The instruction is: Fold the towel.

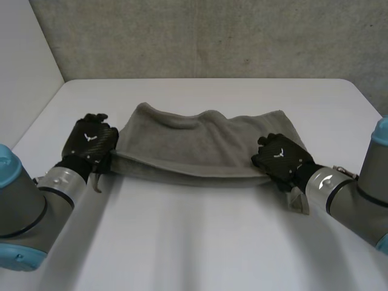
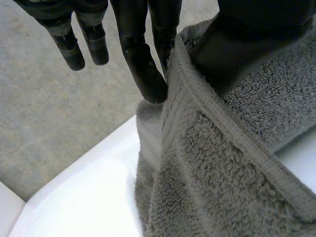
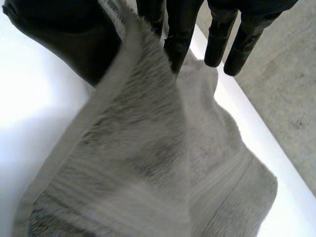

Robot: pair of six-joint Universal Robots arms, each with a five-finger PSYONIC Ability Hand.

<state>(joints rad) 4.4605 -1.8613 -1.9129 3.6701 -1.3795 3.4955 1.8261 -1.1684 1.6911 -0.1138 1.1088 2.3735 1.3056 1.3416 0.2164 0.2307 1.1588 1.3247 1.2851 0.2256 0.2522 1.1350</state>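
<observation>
Spanning the middle of the white table (image 1: 200, 242), nearer its far edge than its near one, the grey towel (image 1: 200, 139) lies seemingly doubled once already. The left hand (image 1: 91, 142) pinches the towel's left end between thumb and fingers, and the right hand (image 1: 280, 159) pinches the right end likewise, probably so both ends can travel together and the fold comes out square. Each hand's back carries a small white emblem (image 1: 90, 137); no readable writing shows anywhere.

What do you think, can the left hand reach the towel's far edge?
Probably, but not freely: the left hand pinches the gray towel at its left end. Nothing blocks the way, so it could after letting go.
</observation>
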